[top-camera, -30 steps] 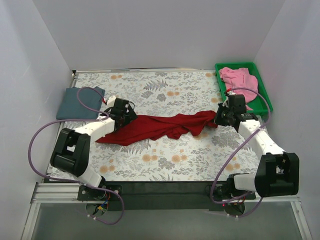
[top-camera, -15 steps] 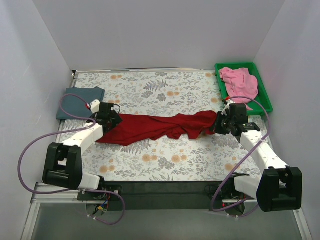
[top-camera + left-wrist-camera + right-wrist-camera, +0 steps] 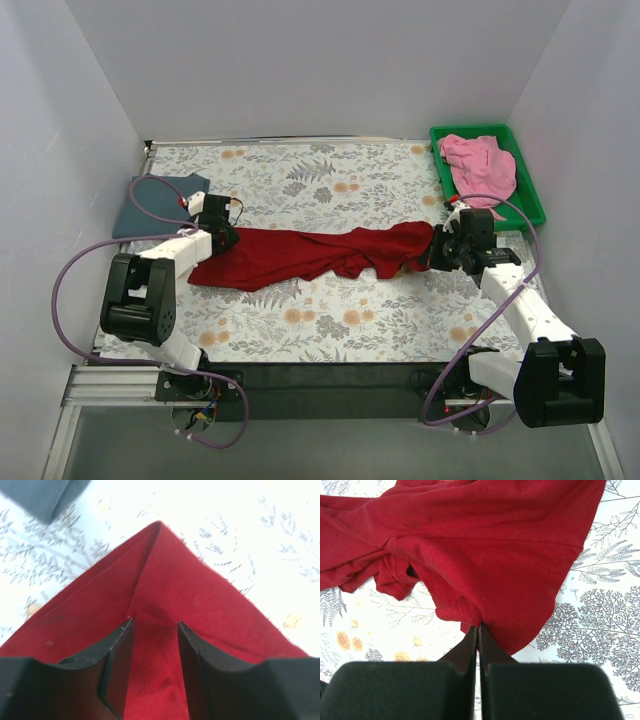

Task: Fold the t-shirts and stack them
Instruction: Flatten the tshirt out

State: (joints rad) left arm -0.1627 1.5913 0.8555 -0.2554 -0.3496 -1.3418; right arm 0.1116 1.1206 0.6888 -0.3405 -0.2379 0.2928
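While the dark red t-shirt (image 3: pixel 310 255) lies stretched in a long, wrinkled band across the flowered table (image 3: pixel 330 180), one claw stands at each end of it. The left claw (image 3: pixel 154 625) is lowered on its end of the shirt with the two fingers apart; red cloth fills the space between and under them, and just ahead of the tips the cloth narrows to a folded corner. Whether the fingers already press this cloth, I cannot tell. Beyond that corner, ahead and to the left of the claw, the slate blue-grey t-shirt (image 3: pixel 140 215) lies flat and folded, near the claw but apart from the red cloth, with only bare table between them. A purple cable (image 3: pixel 152 178) of the left arm makes a loop above this folded shirt. The right claw (image 3: pixel 479 626) has its fingers pressed together on a bunched edge of the dark red t-shirt, and the rest of the cloth spreads away in front of it in loose folds. Behind this claw, close to it, the green bin (image 3: pixel 530 195) stands at the far corner of the table, and the pink t-shirt (image 3: pixel 480 165) lies crumpled inside it. The bin does not touch the red shirt.
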